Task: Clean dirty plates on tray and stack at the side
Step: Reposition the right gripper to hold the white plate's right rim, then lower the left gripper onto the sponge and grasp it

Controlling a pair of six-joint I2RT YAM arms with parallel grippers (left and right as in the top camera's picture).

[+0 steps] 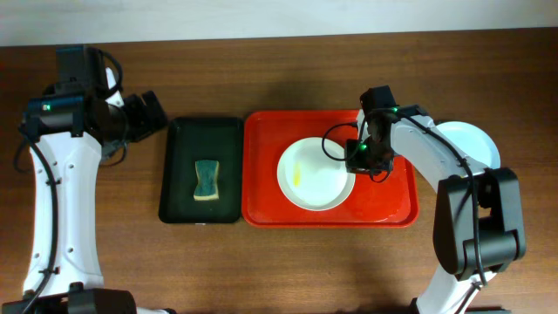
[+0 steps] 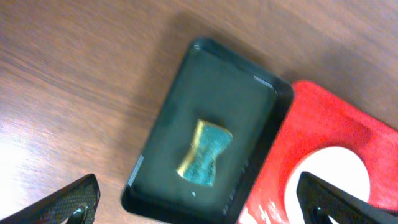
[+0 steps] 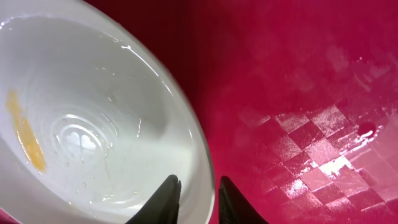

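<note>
A white plate point(image 1: 316, 174) with a yellow smear point(image 3: 25, 134) lies on the red tray point(image 1: 394, 199). My right gripper point(image 1: 357, 155) is partly open astride the plate's right rim. In the right wrist view one finger point(image 3: 166, 198) sits inside the plate point(image 3: 93, 93) and the other outside, over the wet tray point(image 3: 298, 93). Another pale plate point(image 1: 472, 141) rests on the table right of the tray, partly under the right arm. My left gripper point(image 1: 153, 113) hangs open and holds nothing, to the left above the dark tray; in its own view the gripper point(image 2: 199, 205) spans that tray's near end.
A dark green-black tray point(image 1: 179, 205) stands left of the red tray and holds a green-yellow sponge point(image 1: 207, 180). The left wrist view shows the sponge point(image 2: 205, 154), the dark tray point(image 2: 205, 81) and a corner of the red tray point(image 2: 323, 118). Bare wooden table surrounds both trays.
</note>
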